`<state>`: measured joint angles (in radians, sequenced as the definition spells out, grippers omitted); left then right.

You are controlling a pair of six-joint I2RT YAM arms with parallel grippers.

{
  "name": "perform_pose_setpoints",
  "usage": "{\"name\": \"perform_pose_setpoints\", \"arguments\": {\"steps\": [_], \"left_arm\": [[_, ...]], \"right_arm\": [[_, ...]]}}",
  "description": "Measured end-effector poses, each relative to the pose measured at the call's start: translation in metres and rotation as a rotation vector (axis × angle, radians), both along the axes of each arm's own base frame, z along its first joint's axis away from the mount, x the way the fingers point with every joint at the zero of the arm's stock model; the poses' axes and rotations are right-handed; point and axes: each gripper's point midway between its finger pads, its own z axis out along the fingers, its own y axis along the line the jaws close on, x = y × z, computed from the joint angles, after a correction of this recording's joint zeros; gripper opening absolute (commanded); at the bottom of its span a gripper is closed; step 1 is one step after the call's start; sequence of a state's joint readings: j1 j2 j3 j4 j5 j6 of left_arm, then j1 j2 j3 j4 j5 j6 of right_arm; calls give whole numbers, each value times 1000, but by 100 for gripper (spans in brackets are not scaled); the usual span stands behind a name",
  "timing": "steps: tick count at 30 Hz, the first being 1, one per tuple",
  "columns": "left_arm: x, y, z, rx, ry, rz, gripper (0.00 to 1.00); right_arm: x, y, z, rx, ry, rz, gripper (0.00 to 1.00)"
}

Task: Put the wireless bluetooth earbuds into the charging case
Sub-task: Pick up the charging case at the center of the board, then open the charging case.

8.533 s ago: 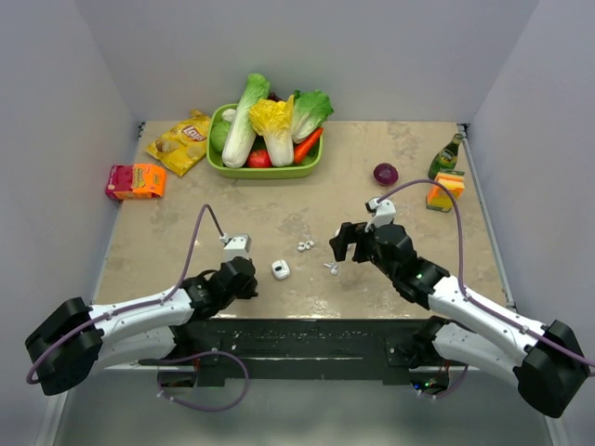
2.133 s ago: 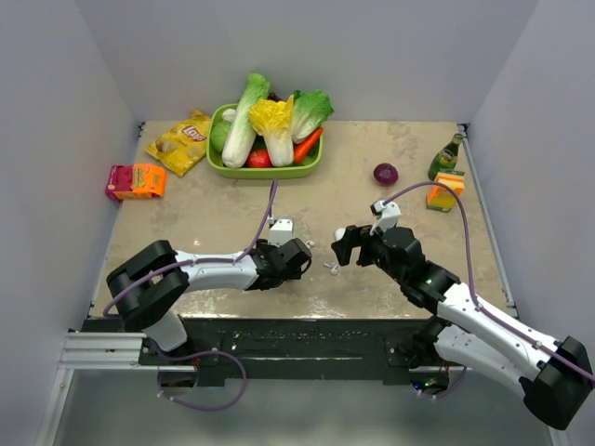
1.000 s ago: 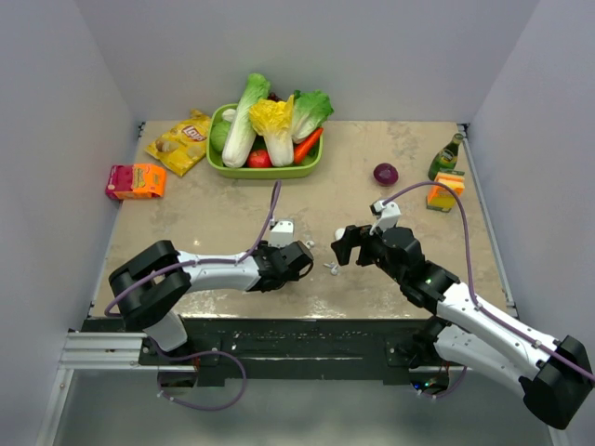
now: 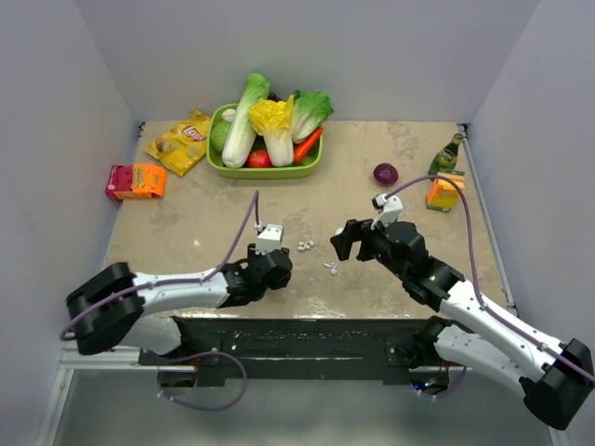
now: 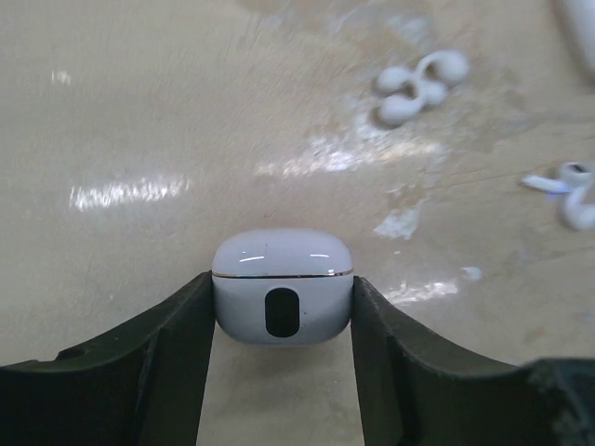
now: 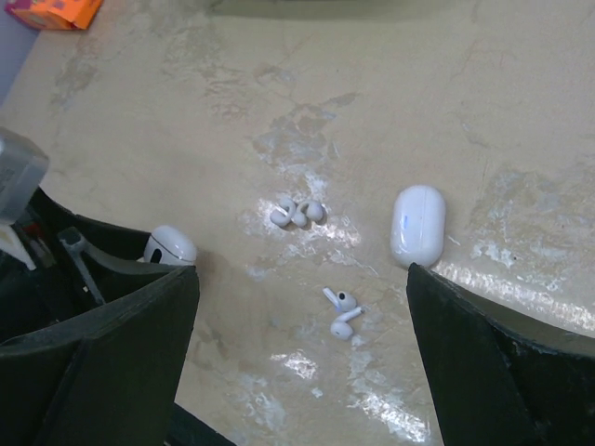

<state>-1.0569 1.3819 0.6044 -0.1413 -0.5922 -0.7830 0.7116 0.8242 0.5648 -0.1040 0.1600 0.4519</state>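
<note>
Clamping shut-lidded small white rounded plastic case (image 5: pixel 283 265): left gripper (image 5: pixel 283 302) | tiny white earbuds (image 6: pixel 341 314) outside, on tabletop (image 6: pixel 521 111) | right gripper (image 6: pixel 302 274) spread, empty

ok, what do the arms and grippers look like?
Left arm and right arm: white shells, black joints and bases, a purple cable looping along each. Left gripper and right gripper: black, broad curved fingers. Small white-grey block on each wrist.
</note>
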Motion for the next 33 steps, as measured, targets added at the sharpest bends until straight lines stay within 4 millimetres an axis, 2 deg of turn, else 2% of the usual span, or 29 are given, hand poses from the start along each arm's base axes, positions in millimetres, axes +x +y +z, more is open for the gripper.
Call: {"name": "perform_pose_setpoints", "arguments": {"steps": [4, 5, 9, 14, 16, 18, 21, 23, 26, 33], "left_arm": [[11, -16, 59, -177, -206, -113, 0], [13, -24, 85, -253, -301, -170, 0], [6, -38, 121, -352, -516, -357, 0], [-17, -35, 117, -363, -694, -545, 0], [-21, -41, 125, -367, -752, -604, 0], [-27, -46, 139, -392, -816, -656, 0], [-36, -48, 141, -388, -866, -721, 0], [-39, -48, 132, -360, -864, -755, 0], [-42, -48, 129, -333, -876, -787, 0], [-42, -47, 150, -324, -966, -794, 0]], "right_arm": [[3, 14, 33, 40, -31, 47, 95], [5, 18, 42, 51, -40, 61, 95], [10, 29, 66, 52, -46, 93, 92], [25, 18, 75, -87, -34, -19, 98], [29, 11, 73, -139, -39, -66, 98], [28, 4, 73, -157, -54, -90, 98], [14, 1, 80, -98, -95, -48, 98], [3, 8, 88, -53, -117, 21, 98], [-5, 29, 98, -12, -130, 140, 98], [-26, 67, 71, -10, -31, 356, 98]]}}
